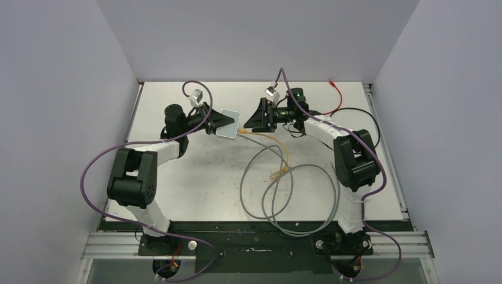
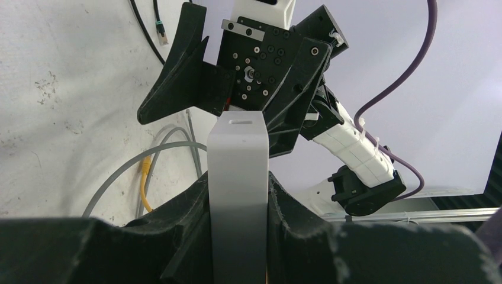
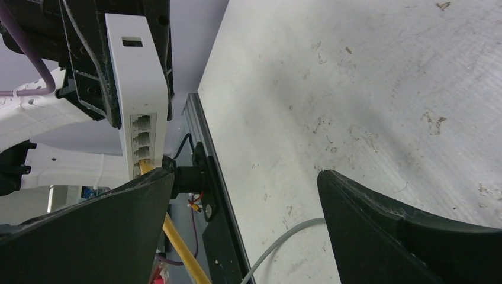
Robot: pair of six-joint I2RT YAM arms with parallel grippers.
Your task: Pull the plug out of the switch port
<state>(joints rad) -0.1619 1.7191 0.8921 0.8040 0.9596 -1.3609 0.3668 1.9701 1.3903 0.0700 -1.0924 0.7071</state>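
The switch (image 1: 228,129) is a light-grey flat box held off the table, edge-on, in my left gripper (image 1: 231,120). In the left wrist view the switch (image 2: 237,177) sits clamped between both black fingers. In the right wrist view the switch (image 3: 139,89) shows its row of sockets, and a yellow plug (image 3: 145,168) sits in the lowest one. Its yellow cable (image 3: 177,242) trails down and also shows in the top view (image 1: 278,145). My right gripper (image 3: 245,176) is open wide, and the plug is beside its left fingertip (image 3: 160,183), outside the gap. It faces the switch in the top view (image 1: 248,121).
A grey cable (image 1: 296,198) loops over the middle and near side of the table. A red cable (image 1: 336,89) and a black cable (image 1: 355,112) lie at the back right. A black cable with a green-tipped plug (image 2: 160,26) lies on the table behind the right gripper.
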